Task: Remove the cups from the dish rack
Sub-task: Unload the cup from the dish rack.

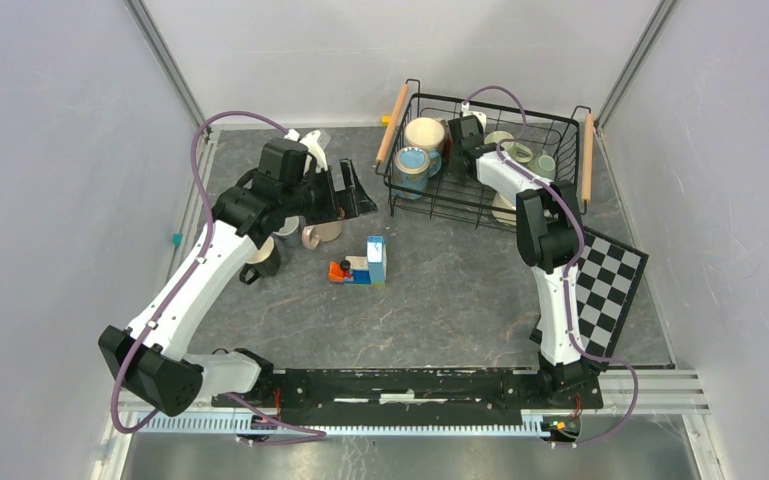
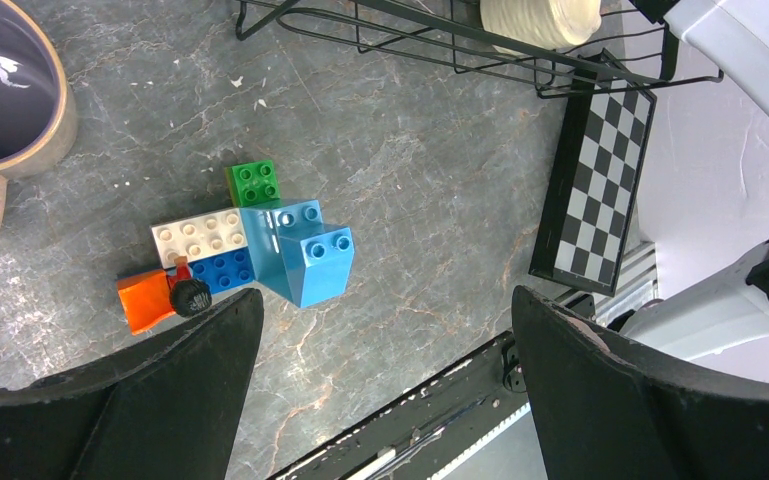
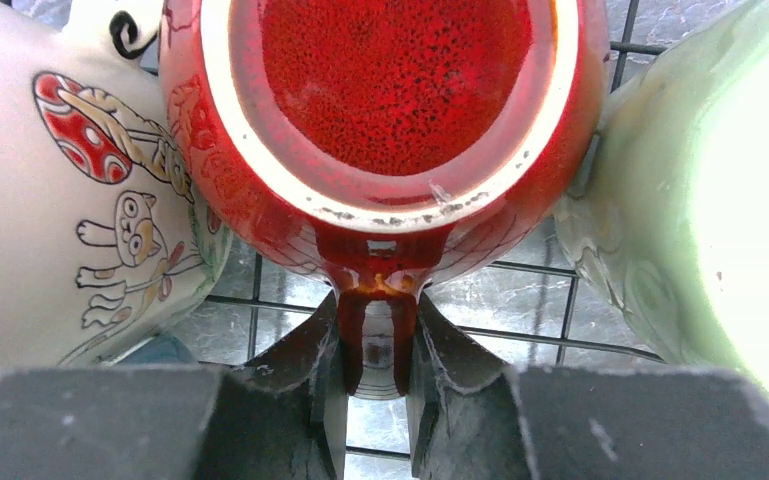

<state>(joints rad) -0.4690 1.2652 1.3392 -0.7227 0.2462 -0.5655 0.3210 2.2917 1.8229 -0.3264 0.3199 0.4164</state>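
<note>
The black wire dish rack (image 1: pixel 396 190) with wooden rod handles stands at the back right and holds several cups, among them a cream one (image 1: pixel 425 133), a blue one (image 1: pixel 412 163) and a pale green one (image 1: pixel 543 165). In the right wrist view my right gripper (image 3: pixel 375 345) is shut on the handle of a dark red cup (image 3: pixel 390 90), one finger on each side. That cup lies between a cream cup with cat drawings (image 3: pixel 60 200) and a pale green cup (image 3: pixel 700 180). My left gripper (image 2: pixel 385 305) hangs open and empty over the table, beside a pink-beige cup (image 1: pixel 322 233) and a dark cup (image 1: pixel 263 262).
A toy block cluster (image 1: pixel 360 265) lies mid-table, just beyond my left fingers (image 2: pixel 180 370). A checkerboard plate (image 1: pixel 610 275) lies at the right, below the rack. Grey walls close in on both sides and at the back.
</note>
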